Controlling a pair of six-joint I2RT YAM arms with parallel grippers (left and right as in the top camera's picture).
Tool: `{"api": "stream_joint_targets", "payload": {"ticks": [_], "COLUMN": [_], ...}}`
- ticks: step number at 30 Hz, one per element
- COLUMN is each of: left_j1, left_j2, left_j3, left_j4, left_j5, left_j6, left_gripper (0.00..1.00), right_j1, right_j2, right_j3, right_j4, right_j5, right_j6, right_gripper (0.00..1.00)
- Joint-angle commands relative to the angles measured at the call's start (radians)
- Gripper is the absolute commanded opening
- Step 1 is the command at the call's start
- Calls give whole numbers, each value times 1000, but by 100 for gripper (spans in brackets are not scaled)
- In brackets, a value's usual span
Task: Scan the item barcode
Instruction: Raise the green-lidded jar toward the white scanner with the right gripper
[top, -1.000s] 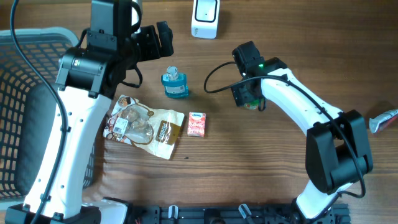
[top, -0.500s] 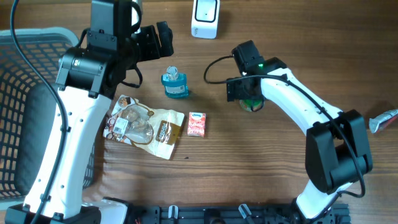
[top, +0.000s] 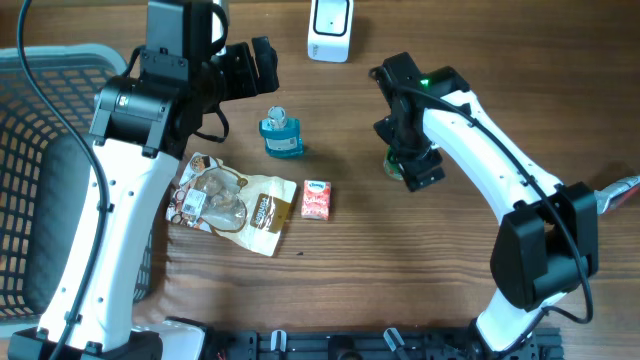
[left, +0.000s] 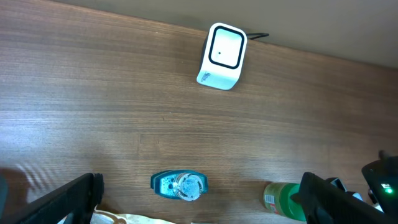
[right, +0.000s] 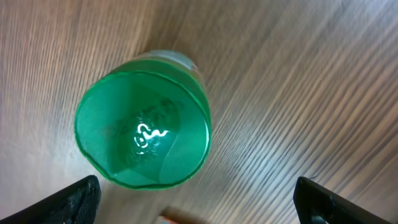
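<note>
Green bottle (right: 143, 130) on worktop (right: 311, 81), green end facing R wrist cam. It sits at 11 o'clock of R claw (right: 199, 206) midpoint, just ahead of the fingertips, nearer the 9 o'clock finger, no contact. R claw fully spread, holds nothing. In overhead the bottle is mostly hidden under it. Blue bottle (top: 282, 135) at 9 o'clock, scanner (top: 329, 28) at 11 o'clock, both well apart. L claw (left: 199, 205) also wide open, empty.

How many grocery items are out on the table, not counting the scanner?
5: blue bottle at centre, snack bag and pink carton nearer the robot, green container under the right gripper, tube at the right edge. The basket may hide more.
</note>
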Motion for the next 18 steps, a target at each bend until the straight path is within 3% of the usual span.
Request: {"api": "stream_joint_targets", "payload": {"ticks": [1,8,18], "left_j1": [-5,-5,-5], "left_j2": [2,2,2], "left_j3": [3,3,3], "left_j4": [-8,-20,-20], "left_j5": [-10,-11,-10], "left_j6": [-9,-9,-9], "left_gripper": [100,100,100], "right_j1": [-2,-2,-20], "right_j2": [10,11,124], "right_j3": [18,7,-5], "right_j4": [47,85,107], "right_j5": [-37,-23,-14], "right_j6": [294,494,494], "right_gripper": [100,100,100]}}
